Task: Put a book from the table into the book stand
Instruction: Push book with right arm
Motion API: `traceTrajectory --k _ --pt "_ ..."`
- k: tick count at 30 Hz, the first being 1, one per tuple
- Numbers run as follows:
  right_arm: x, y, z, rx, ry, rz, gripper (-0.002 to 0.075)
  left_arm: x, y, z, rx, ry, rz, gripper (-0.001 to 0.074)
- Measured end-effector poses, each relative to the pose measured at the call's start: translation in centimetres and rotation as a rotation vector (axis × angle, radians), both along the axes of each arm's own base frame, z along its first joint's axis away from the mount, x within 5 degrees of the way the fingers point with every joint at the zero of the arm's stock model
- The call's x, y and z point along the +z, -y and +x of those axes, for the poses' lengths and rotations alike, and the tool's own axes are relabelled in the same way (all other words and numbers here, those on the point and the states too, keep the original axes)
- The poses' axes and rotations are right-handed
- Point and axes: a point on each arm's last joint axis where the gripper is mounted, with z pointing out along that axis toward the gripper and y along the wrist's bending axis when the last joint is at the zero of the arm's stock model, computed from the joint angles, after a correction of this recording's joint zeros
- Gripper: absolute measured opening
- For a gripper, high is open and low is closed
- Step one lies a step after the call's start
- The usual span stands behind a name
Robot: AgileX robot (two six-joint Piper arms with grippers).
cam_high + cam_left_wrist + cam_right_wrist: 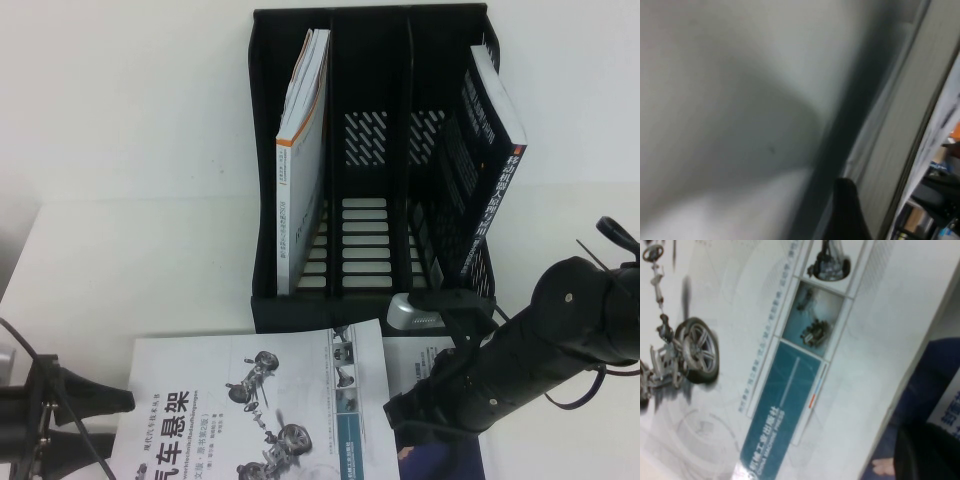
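Three slots in the black book stand (300,300) at the far side of the table (120,250): left slot holds a white-and-orange book (303,150) standing on edge, middle slot has nothing in it, right slot holds a dark book (487,170) leaning toward the right wall. Task book, the white car-suspension book (255,410), lies flat on the table just in front of the stand, cover up, its far edge close to the stand's front lip. A blue book (927,375) lies under or right beside its right edge; can't tell which. My right gripper (425,400) is low over the right edge of the white book, near the stand's front right corner; arm body blocks the fingers in the high view and the right wrist view shows only the cover and a dark blob at the corner, so I cannot tell open or closed. The silver-grey part (415,315) by the stand's front lip is the wrist camera on my right arm. My left gripper (100,400) is at the near left, beside the white book's left edge; its fingers are partly open.
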Motion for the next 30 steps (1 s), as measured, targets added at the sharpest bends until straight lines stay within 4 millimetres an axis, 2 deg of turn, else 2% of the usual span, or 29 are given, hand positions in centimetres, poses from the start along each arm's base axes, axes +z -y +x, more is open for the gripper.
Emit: traceTrajectory --k 15,25,30 --pt "0.0 0.0 0.0 0.001 0.001 -0.001 0.0 -1.9 -0.5 1.2 -0.046 0.014 -0.046 0.0447" --pt "-0.5 -0.2 0.1 0.014 -0.017 0.016 0.0 -2.3 1.5 1.6 -0.152 0.074 -0.095 0.0448" --pt "-1.1 -0.4 0.4 0.025 -0.033 0.068 -0.0001 -2.2 1.7 1.8 -0.17 0.089 -0.091 0.0448"
